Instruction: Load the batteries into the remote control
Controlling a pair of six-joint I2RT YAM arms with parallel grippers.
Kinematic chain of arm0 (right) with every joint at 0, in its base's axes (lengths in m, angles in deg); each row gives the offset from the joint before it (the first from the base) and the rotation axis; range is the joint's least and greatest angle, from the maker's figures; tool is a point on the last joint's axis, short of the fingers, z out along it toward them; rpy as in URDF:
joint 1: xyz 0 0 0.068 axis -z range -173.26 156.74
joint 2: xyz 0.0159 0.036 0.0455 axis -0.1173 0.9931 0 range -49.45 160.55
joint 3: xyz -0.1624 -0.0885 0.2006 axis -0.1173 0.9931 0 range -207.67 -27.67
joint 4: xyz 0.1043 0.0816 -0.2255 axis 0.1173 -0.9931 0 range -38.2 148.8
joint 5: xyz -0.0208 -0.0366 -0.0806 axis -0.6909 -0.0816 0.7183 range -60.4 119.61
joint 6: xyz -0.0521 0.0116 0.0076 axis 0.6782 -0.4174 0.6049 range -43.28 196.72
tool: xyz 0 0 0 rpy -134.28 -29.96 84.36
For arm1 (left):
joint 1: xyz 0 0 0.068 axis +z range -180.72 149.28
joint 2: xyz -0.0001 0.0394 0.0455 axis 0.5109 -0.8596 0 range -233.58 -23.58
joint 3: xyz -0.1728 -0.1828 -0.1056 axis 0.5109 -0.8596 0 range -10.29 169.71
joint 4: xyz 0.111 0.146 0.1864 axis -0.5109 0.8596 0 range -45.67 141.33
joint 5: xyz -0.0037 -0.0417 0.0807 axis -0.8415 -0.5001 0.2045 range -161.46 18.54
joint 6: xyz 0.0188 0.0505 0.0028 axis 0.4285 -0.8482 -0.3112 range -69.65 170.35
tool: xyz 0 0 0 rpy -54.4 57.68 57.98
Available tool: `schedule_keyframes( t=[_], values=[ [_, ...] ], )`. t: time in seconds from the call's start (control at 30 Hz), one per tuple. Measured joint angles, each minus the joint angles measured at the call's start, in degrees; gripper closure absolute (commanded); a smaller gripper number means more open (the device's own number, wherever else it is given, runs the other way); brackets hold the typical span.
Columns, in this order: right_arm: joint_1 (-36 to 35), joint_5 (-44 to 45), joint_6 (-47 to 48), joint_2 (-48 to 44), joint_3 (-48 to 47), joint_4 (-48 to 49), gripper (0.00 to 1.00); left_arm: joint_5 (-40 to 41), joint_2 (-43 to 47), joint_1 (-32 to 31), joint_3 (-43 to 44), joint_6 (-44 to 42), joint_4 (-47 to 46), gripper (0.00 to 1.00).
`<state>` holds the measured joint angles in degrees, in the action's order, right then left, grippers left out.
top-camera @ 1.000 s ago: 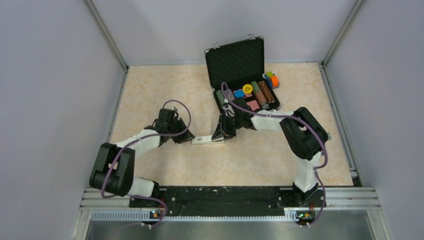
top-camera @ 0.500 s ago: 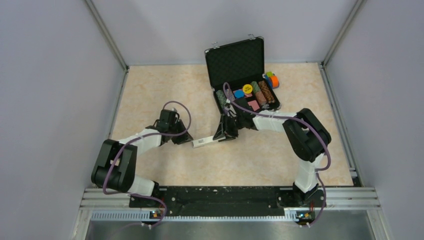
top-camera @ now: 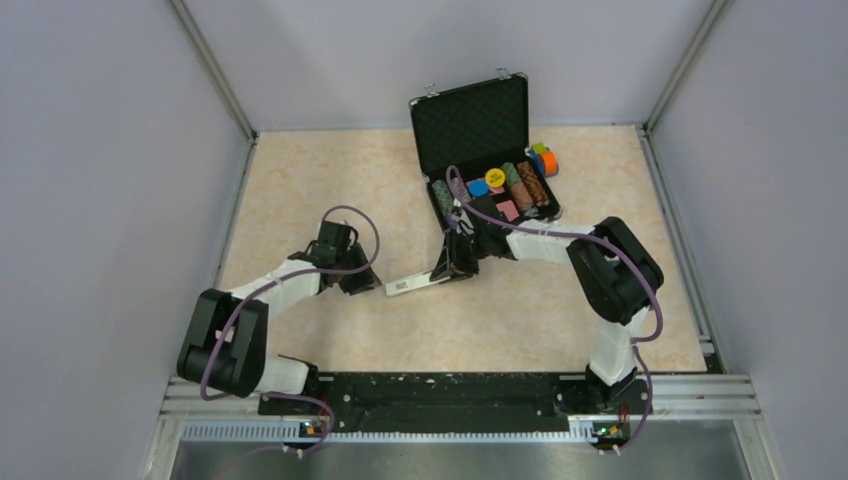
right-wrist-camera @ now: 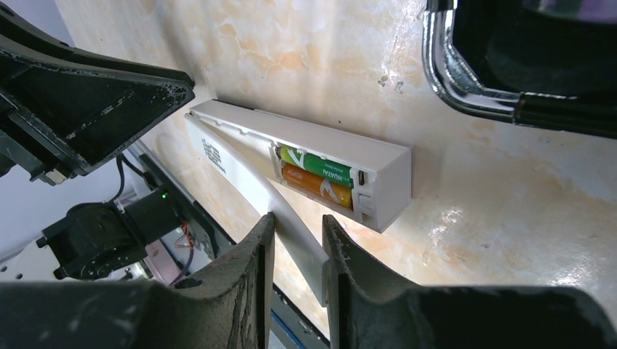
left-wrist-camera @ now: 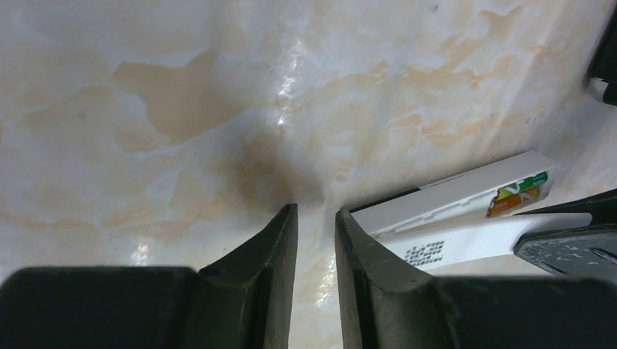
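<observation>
White remote control (right-wrist-camera: 305,138) lies flat on the marbled beige table (top-camera: 320,180), about mid-table between the two arms. Its back faces up and the battery compartment is uncovered at the end nearer the right arm.

Batteries: both sit in the compartment, side by side and lengthwise along the remote. The green battery (right-wrist-camera: 318,166) is on the far side in the right wrist view, and the orange battery (right-wrist-camera: 318,187) touches it on the near side.

Battery cover (right-wrist-camera: 218,156): a thin white strip with a dark printed label. It is off the compartment and runs at a slant just beside the remote's long edge.

Right gripper (right-wrist-camera: 297,218): jaws narrow. The free end of the battery cover passes between the fingers and fills the gap edge to edge, so it reads as a grip on the cover. The fingertips sit just in front of the open compartment.

Left gripper (left-wrist-camera: 316,211): partly open, a small gap between the fingers, with nothing in it. It is low over the table at the remote's other end, and one fingertip is just beside that end. I cannot tell whether they touch.

Behind the right gripper stands an open black case (top-camera: 470,125) with its foam-lined lid upright. It holds rows of poker chips (top-camera: 495,178).
</observation>
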<state>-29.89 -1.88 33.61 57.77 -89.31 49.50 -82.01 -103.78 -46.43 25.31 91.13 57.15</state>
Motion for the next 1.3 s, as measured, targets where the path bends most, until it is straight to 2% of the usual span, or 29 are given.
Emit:
schedule_keyframes(
  t=[0.17,0.47,0.97,1.3],
  values=[
    [0.0,0.0,0.7,0.0,-0.5,-0.5,1.00,1.9,3.1,0.0,0.0,0.7,4.7,0.63],
    [0.1,-0.3,3.2,-0.1,-3.3,-2.8,1.00,2.1,8.0,0.0,0.0,2.9,7.4,0.57],
    [2.2,-3.2,12.5,0.2,-8.2,-9.3,1.00,-4.1,10.3,0.0,-3.4,5.9,3.7,0.55],
    [2.6,-8.3,8.8,0.2,-7.4,-6.0,1.00,-5.2,9.2,0.0,-3.4,6.5,1.1,0.54]
  ],
)
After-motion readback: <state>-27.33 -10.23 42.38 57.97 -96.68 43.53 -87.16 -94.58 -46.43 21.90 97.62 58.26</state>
